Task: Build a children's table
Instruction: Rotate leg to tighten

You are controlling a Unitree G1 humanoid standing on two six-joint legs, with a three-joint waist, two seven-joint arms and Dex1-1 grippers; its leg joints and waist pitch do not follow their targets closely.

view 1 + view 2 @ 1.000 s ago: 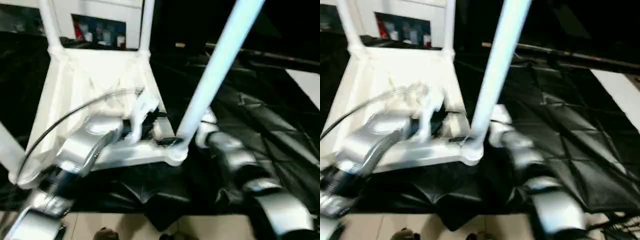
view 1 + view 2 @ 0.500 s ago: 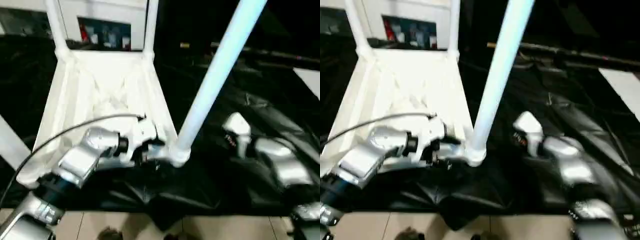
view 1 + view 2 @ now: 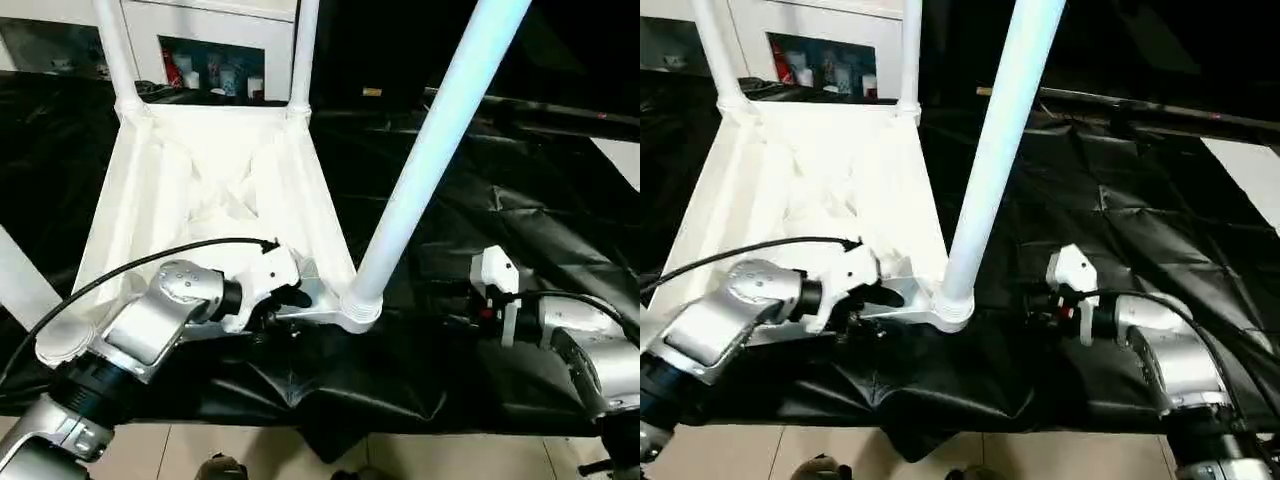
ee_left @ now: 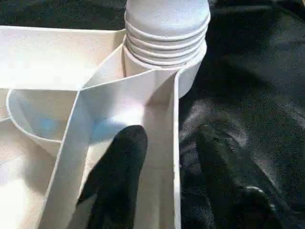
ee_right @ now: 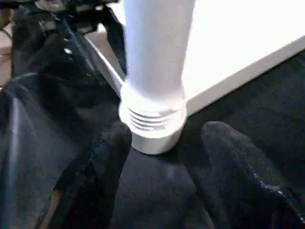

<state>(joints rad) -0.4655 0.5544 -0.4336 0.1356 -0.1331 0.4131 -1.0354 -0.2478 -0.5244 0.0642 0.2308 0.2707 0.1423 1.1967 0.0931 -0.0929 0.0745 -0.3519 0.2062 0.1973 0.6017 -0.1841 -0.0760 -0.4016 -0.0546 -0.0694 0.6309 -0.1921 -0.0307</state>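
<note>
Tabletop [image 3: 210,190]: white, ribbed underside up, lying on the black sheet [image 3: 500,230] that covers the desk.
Legs: four stand upright in the corner sockets; the near right leg [image 3: 420,170] rises from the threaded socket [image 3: 357,308] at the tabletop's near right corner; two more at the far corners [image 3: 115,55] and [image 3: 303,50] one at the near left.
Left claw [image 4: 164,157]: at the tabletop's near rim, just beside the near right socket; one finger [image 4: 119,162] inside the rim wall, the other outside on the sheet, part-closed astride the wall; actual contact cannot be told.
Right claw [image 5: 164,143]: open, apart from the tabletop, its fingers either side of the socket's base without touching.
</note>
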